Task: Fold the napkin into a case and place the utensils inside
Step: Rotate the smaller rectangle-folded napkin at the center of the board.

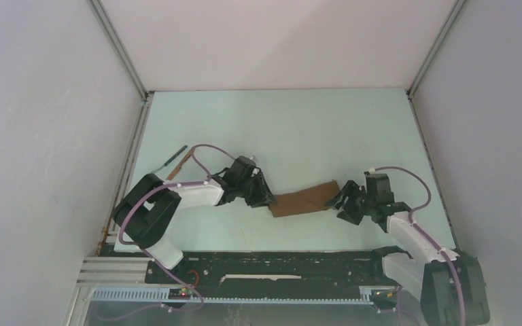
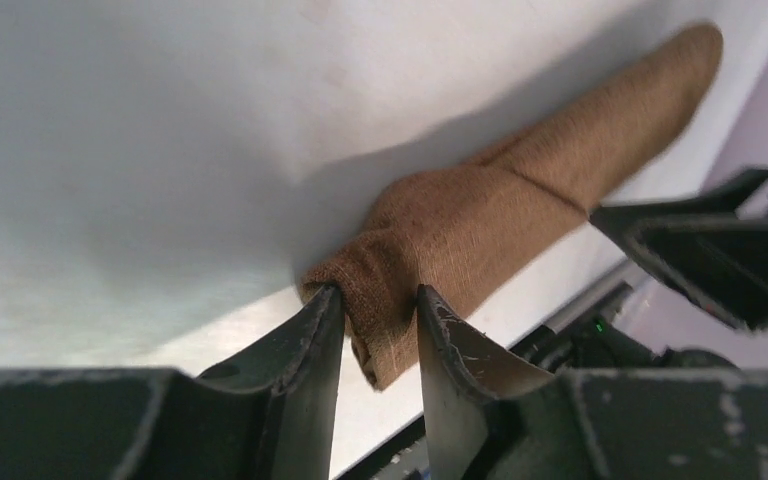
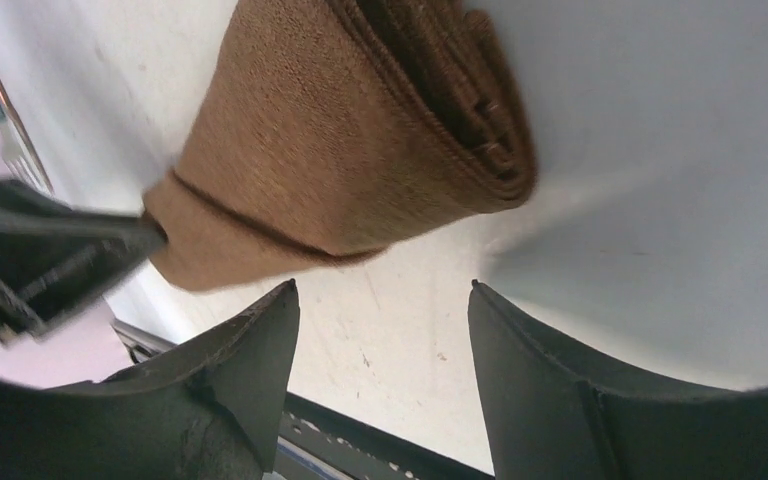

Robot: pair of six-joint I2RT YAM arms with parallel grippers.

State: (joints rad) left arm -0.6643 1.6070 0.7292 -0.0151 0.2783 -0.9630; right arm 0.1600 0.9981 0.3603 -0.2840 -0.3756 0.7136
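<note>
The brown napkin (image 1: 304, 199) lies folded into a narrow strip between my two grippers. My left gripper (image 1: 269, 200) is at its left end. In the left wrist view both fingers press into the bunched cloth (image 2: 520, 190), so the left gripper (image 2: 380, 300) is shut on that end. My right gripper (image 1: 343, 200) sits at the strip's right end. In the right wrist view it (image 3: 382, 290) stands open over bare table, the layered napkin end (image 3: 340, 150) just ahead of its fingertips. The fork (image 1: 175, 155) and the reddish-brown knife (image 1: 180, 166) lie together at the far left, behind the left arm.
White walls with aluminium posts (image 1: 119, 47) enclose the pale table (image 1: 279, 129) on three sides. A black rail (image 1: 272, 265) runs along the near edge between the arm bases. The left arm's purple cable (image 1: 207, 153) loops close to the utensils.
</note>
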